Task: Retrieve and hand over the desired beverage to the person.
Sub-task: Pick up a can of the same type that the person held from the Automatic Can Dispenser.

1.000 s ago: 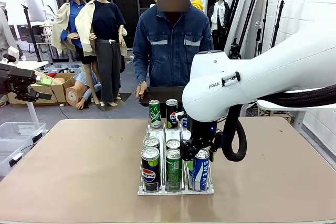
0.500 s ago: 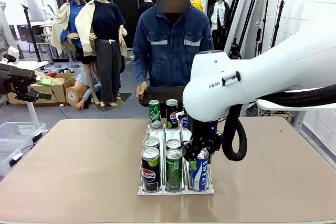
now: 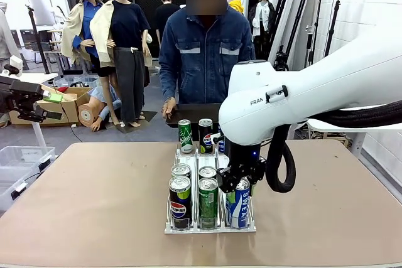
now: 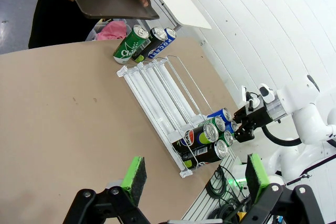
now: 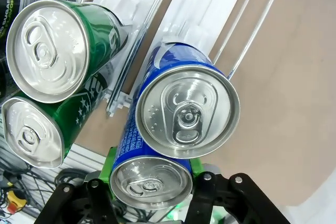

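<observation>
Blue can, lettered SWEAT on its side, stands upright at the near end of the right lane of the clear rack. A second blue can is just behind it and a green can is beside it in the middle lane.

The right gripper comes down on it from above. Its green pads are pressed against opposite sides of the can just under the lid, so the jaws are closed on it and its base looks to be in the rack.

If sealed and full, the can is likely fairly heavy for its size and stiff under a squeeze. The thin printed wall is smooth, though, and could slip or dent. A hold high on the wall seems sound — the rolled rim should act as a stop. A straight lift would probably clear the wire rails and the neighbouring cans.

Across the table, the person holds a dark tray at the far edge, beyond three more cans. The left gripper hangs well off to the side — fingers spread wide, nothing between them.
</observation>
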Controlling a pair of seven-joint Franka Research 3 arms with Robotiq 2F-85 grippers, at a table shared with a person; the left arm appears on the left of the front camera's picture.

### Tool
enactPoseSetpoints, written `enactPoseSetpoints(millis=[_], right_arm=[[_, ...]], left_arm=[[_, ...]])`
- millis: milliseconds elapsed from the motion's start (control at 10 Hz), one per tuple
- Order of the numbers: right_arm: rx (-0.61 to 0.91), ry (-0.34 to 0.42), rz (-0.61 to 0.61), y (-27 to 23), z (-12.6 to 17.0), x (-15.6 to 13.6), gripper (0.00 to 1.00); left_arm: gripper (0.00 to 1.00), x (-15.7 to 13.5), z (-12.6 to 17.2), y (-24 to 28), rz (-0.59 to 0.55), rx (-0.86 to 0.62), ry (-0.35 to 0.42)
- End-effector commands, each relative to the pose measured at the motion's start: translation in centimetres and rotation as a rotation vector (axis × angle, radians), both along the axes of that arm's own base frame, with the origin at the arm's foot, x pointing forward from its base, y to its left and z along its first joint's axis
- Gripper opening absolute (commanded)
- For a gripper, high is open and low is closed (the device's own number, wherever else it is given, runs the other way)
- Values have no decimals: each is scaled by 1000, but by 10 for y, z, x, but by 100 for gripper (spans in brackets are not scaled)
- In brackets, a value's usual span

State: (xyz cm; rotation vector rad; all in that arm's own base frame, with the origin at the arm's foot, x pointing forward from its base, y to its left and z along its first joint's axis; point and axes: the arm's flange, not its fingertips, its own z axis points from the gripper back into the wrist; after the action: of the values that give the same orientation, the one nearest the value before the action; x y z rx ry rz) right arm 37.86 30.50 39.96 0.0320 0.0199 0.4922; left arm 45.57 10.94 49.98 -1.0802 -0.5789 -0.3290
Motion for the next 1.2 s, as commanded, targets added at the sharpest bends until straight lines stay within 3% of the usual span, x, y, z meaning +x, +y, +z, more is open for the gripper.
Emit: enactPoseSetpoints(millis=[0, 100, 700, 1100], right_arm=[[0, 0, 1, 0, 0, 0, 0], [0, 0, 0, 0, 0, 0, 0], [-13, -5, 58, 11, 126, 11, 0], [-7, -35, 50, -20, 212, 37, 0]], left_arm=[[100, -1, 1, 1, 2, -7, -1], [100, -1, 1, 1, 2, -7, -1], [100, -1, 1, 1, 2, -7, -1], [100, -1, 1, 1, 2, -7, -1]])
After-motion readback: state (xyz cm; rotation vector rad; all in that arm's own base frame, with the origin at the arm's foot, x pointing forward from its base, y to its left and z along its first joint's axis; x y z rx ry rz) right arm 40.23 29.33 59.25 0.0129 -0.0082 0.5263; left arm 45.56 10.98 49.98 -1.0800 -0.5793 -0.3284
